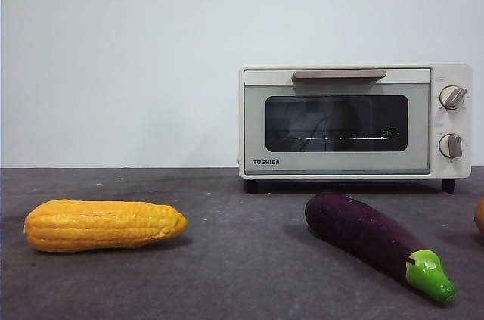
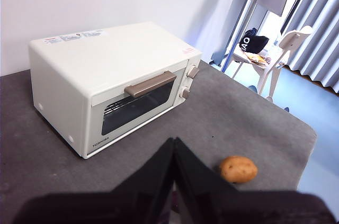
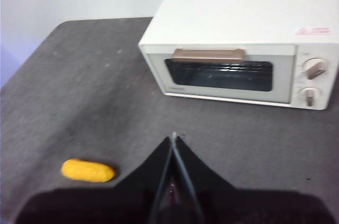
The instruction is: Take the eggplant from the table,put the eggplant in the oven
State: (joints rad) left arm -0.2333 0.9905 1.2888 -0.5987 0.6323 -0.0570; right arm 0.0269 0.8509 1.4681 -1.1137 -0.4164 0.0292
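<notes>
Both tools sit idle and empty: the left gripper (image 2: pixel 174 147) has its two black jaws pressed together to a point, holding nothing, and the right gripper (image 3: pixel 174 142) is likewise pinched closed on nothing, each hanging well above the table (image 1: pixel 227 259) and neither showing in the front view. Out from them, the left wrist camera looks down on the oven (image 2: pixel 114 83) and a small brown potato-like piece (image 2: pixel 239 169) lying near the table's edge; the right wrist camera sees the oven (image 3: pixel 241 41) and the corn cob (image 3: pixel 87 170) well apart from it. In the front view the eggplant (image 1: pixel 370 238) lies flat on the table at about five o'clock from the oven (image 1: pixel 355 121), just in front of it and not touching, its green stem cap (image 1: pixel 429 274) pointing toward the camera at four o'clock. The corn cob (image 1: pixel 104 225) lies far off at nine o'clock from the eggplant. The oven door is shut, its beige handle (image 1: pixel 339 74) up against the top edge. So, as I judge it, nothing of the task is done yet (not even the approach): the door has to be opened, the eggplant grasped and lifted, then carried inside.
</notes>
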